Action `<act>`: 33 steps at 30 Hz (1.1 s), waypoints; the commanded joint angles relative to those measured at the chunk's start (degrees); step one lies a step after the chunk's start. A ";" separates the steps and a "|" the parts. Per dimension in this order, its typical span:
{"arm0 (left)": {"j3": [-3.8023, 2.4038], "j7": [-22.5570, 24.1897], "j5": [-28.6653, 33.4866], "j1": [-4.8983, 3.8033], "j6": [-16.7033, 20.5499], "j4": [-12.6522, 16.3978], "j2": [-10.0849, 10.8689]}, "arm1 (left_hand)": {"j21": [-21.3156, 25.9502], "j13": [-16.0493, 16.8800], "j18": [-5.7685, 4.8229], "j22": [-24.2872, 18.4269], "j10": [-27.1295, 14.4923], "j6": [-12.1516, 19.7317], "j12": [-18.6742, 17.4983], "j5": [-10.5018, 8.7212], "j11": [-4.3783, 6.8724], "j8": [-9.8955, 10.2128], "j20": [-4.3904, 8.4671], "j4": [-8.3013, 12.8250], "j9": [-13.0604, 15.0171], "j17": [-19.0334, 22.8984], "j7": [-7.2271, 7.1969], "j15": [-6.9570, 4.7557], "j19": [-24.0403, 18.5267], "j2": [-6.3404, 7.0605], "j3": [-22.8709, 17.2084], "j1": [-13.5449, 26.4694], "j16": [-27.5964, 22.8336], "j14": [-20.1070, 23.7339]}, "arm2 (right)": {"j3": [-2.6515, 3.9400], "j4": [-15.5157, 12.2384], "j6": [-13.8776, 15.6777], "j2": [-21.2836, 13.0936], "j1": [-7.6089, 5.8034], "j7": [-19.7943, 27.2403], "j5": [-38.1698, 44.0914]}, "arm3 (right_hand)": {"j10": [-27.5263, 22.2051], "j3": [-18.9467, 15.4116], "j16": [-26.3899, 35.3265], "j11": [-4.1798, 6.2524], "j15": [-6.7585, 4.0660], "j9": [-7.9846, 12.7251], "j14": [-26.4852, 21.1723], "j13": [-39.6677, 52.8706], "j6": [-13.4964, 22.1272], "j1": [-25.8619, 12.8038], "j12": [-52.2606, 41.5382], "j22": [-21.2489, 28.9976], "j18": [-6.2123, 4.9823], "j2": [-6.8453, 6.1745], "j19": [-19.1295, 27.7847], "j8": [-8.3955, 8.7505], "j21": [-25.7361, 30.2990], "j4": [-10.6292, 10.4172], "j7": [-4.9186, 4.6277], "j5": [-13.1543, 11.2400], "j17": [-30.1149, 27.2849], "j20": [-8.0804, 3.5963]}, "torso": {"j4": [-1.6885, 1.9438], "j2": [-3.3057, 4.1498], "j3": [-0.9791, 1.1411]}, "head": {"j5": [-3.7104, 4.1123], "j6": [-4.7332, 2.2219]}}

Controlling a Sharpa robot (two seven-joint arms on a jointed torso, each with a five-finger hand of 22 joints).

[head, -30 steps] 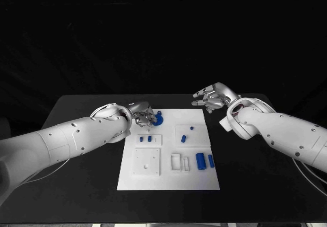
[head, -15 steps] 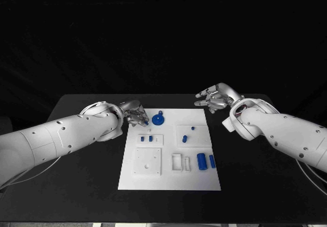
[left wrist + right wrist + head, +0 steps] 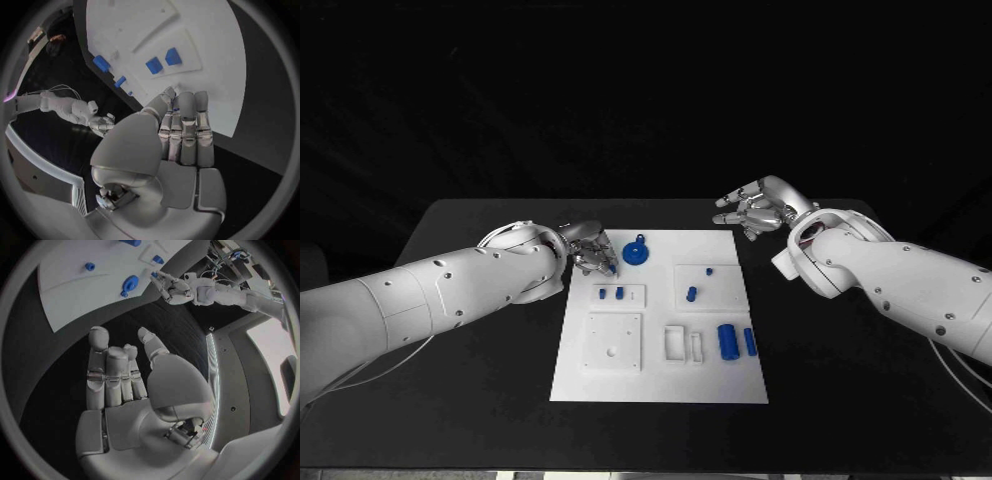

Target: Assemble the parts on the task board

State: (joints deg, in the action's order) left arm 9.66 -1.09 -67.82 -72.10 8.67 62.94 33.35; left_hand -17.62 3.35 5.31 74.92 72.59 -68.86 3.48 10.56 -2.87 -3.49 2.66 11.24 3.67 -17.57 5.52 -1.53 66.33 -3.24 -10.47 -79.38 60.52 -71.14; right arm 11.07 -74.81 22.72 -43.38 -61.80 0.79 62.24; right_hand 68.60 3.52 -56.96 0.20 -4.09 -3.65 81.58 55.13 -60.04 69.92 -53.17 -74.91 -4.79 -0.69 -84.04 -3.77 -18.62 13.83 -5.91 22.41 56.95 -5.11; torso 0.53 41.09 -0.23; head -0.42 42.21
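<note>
On the near part of the task board, a thick blue cylinder and a thinner blue peg lie flat on the right, side by side, each with its long axis running from the near edge toward the far edge; beside them sit pale, unfilled slots and a square plate with bare holes, so I judge this section not yet assembled. Farther back, two short blue pegs appear seated in a small plate on the left, and a blue peg lies in the right-hand plate, roughly lengthwise to the board. Near the far edge a round blue part with a knob rests on the board, its stem pointing away. The left hand, just beside it at the board's far left corner, has its fingers curled closed and holds a small blue part. The right hand hovers off the far right corner, fingers loosely spread and empty. Most of the assembly seems left to do.
</note>
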 commanded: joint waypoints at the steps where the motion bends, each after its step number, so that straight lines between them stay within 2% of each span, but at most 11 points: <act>1: 0.09 0.36 -0.49 0.19 -0.17 -0.28 -0.48 | -0.33 -0.05 -0.60 1.31 0.05 -0.32 -0.20 0.24 -0.11 -0.11 0.01 0.17 0.05 -0.07 0.01 -0.06 0.00 -0.25 0.05 -0.16 0.39 -0.26 | 0.03 -0.08 -0.39 0.02 0.02 0.37 0.14 | -0.03 0.27 -0.05 0.09 -0.06 0.08 0.20 -0.02 -0.11 -0.56 -0.36 -1.85 -0.72 0.04 -1.92 0.23 -0.04 0.19 -0.18 0.38 0.08 -0.16 | -0.04 0.00 0.06 | 0.08 0.02; 14: 0.64 0.62 -1.43 0.72 -0.36 -1.46 -1.53 | -0.51 -0.04 -0.58 1.33 -0.05 -0.22 -0.19 0.27 -0.15 -0.11 0.00 0.22 0.05 -0.15 0.06 -0.03 -0.11 -0.25 -0.04 -0.28 0.58 -0.09 | 0.03 -0.10 -0.39 0.02 0.02 0.38 0.14 | -0.02 0.50 -0.04 0.10 -0.07 0.08 0.22 -0.07 -0.13 -0.63 -0.44 -1.84 -0.72 0.04 -1.95 0.24 -0.06 0.33 -0.17 0.47 0.10 -0.17 | 0.01 -0.02 0.08 | 0.25 0.11; 24: 0.76 0.59 -1.93 0.78 -0.28 -1.88 -1.64 | -0.66 -0.04 -0.54 1.33 -0.14 -0.13 -0.19 0.22 -0.18 -0.11 -0.02 0.26 0.05 -0.17 0.09 -0.02 -0.19 -0.24 -0.11 -0.36 0.67 -0.05 | 0.03 -0.10 -0.42 -0.02 0.02 0.38 0.14 | -0.02 0.50 -0.04 0.10 -0.07 0.08 0.22 -0.07 -0.13 -0.63 -0.44 -1.84 -0.72 0.04 -1.95 0.24 -0.06 0.33 -0.17 0.47 0.10 -0.17 | -0.04 -0.02 0.01 | 0.27 0.20; 33: 0.83 0.69 -2.31 0.79 -0.31 -2.25 -1.81 | -1.02 -0.04 -0.46 1.35 -0.08 -0.14 -0.19 0.22 -0.18 -0.11 -0.01 0.43 0.05 -0.17 0.12 -0.02 -0.28 -0.18 -0.20 -0.54 0.77 -0.05 | 0.03 -0.11 -0.44 -0.04 0.02 0.38 0.14 | -0.02 0.50 -0.04 0.10 -0.07 0.08 0.22 -0.07 -0.13 -0.63 -0.44 -1.84 -0.72 0.04 -1.95 0.24 -0.06 0.33 -0.17 0.47 0.10 -0.17 | 0.07 -0.03 0.00 | 0.26 0.25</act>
State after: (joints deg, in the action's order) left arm 10.38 -0.61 -69.39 -71.42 8.71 60.82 31.62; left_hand -18.49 3.34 5.28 74.91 72.59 -68.76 3.48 10.44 -2.87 -3.31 2.66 11.46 3.66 -17.69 5.62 -1.52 66.33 -3.21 -10.56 -79.36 60.97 -71.14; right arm 11.07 -74.81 22.72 -43.43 -61.80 0.79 62.24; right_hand 68.60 3.83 -56.96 0.20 -4.09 -3.65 81.58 55.13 -60.04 69.92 -53.44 -74.90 -4.79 -0.69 -84.04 -3.77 -18.62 14.14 -5.91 22.69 56.99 -5.11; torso 0.55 41.08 -0.19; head -0.16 42.50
